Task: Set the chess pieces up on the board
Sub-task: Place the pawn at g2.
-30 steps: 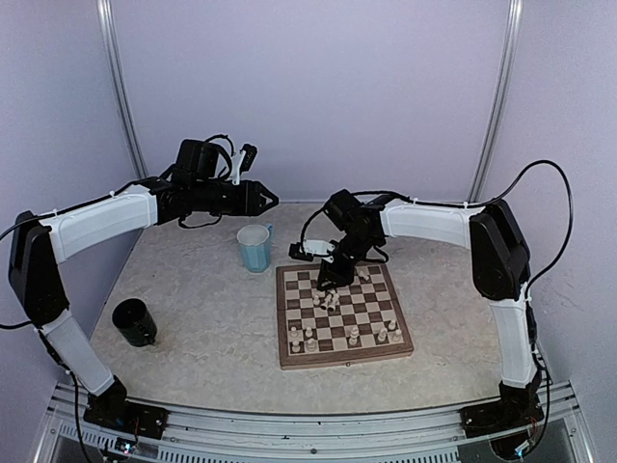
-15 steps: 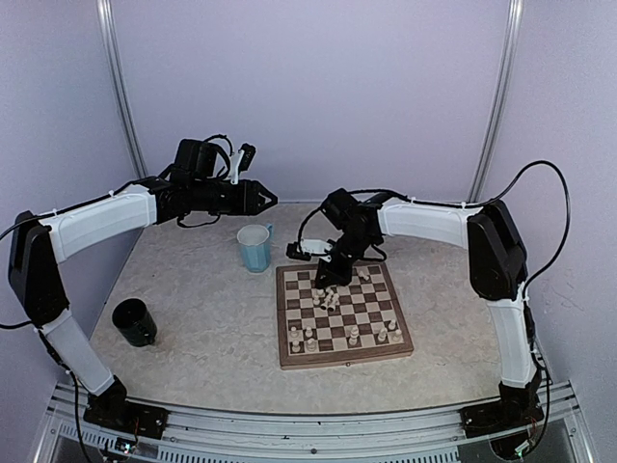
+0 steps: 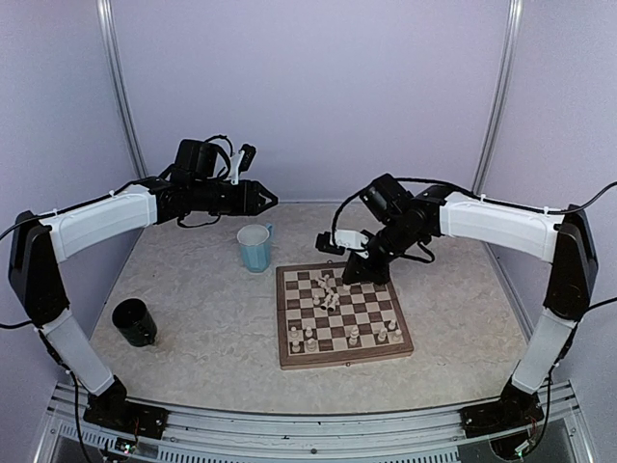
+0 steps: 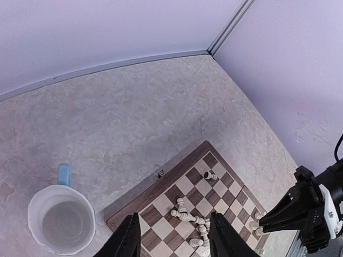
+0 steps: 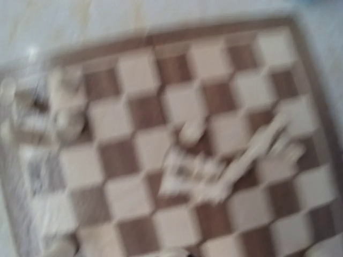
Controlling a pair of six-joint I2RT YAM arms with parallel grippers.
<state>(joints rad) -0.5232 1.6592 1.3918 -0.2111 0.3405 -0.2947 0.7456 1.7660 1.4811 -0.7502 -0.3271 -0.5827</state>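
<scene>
Above the far edge of the square checkered wooden board (image 3: 281,323), the right gripper (image 3: 349,278) is hovering pressed together, any piece unseen. Tiny cream chess pieces (image 3: 330,295) are lying toppled mid-board. Off to the side, the left gripper (image 3: 270,199) is hanging spread, likely keeping clear.

Blue mug (image 3: 254,249), black cup (image 3: 134,323)

Sharpness: the whole view is smeared by motion, all outlines soft.
Board (image 5: 161,36): fills the view; dark and cream squares, wood rim along 12 o'clock and down the 3 o'clock side.
Central pieces (image 5: 214,176): pale heap just off centre toward 4 o'clock, one long shape reaching toward 2 o'clock.
Single piece (image 5: 190,131): near centre, just beside the heap.
Left pieces (image 5: 59,107): cluster at 9 to 10 o'clock; count unclear.
</scene>
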